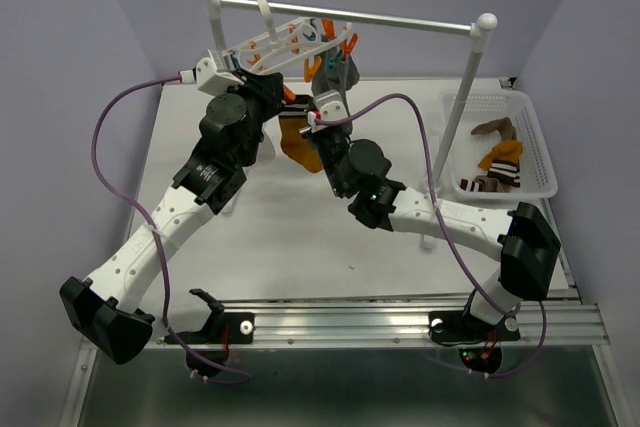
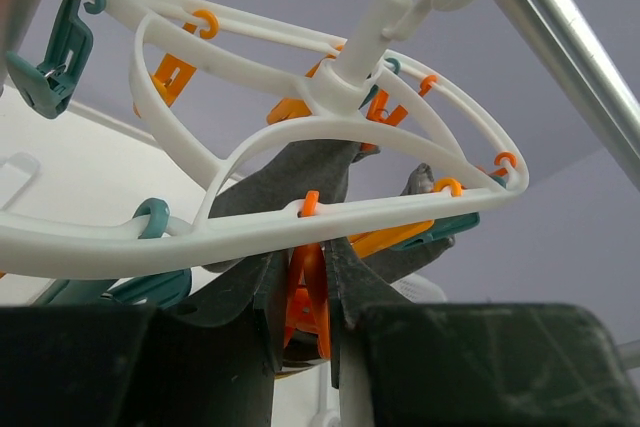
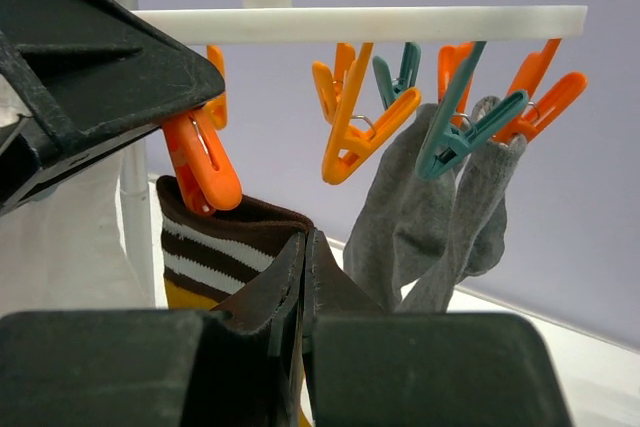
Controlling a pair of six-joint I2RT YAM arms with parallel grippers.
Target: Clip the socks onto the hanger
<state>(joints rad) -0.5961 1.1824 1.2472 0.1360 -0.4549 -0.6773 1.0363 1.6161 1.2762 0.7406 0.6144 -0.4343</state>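
Note:
The white hanger (image 1: 285,47) hangs by its hook from the rail, with orange and teal clips dangling from it. It also shows in the left wrist view (image 2: 250,232). My left gripper (image 1: 283,97) (image 2: 305,262) is shut on an orange clip (image 2: 308,292) under the frame. My right gripper (image 1: 316,117) (image 3: 304,242) is shut on the cuff of a brown striped, mustard sock (image 3: 215,247) (image 1: 300,142) and holds it up to that orange clip (image 3: 205,162). The clip's tip touches the cuff. Two grey socks (image 3: 430,207) (image 1: 335,72) hang from orange and teal clips (image 3: 460,127).
The metal rail stand (image 1: 350,15) with white ball-topped posts spans the back of the table. A white perforated basket (image 1: 535,137) at the right holds more socks (image 1: 500,157). Purple cables loop from both arms.

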